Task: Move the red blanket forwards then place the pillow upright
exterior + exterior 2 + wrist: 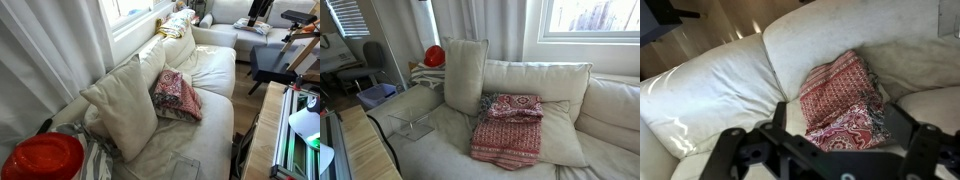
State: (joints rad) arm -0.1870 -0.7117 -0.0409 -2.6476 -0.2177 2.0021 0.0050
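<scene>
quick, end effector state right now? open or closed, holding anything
End effector: open, holding nothing; the red patterned blanket lies on the sofa beyond it.

**Wrist View: Blanket on Sofa**

The red patterned blanket lies crumpled on the cream sofa. The gripper enters from the bottom edge, blurred, fingers spread wide apart with nothing between them. Wooden floor is visible upper left.
</scene>
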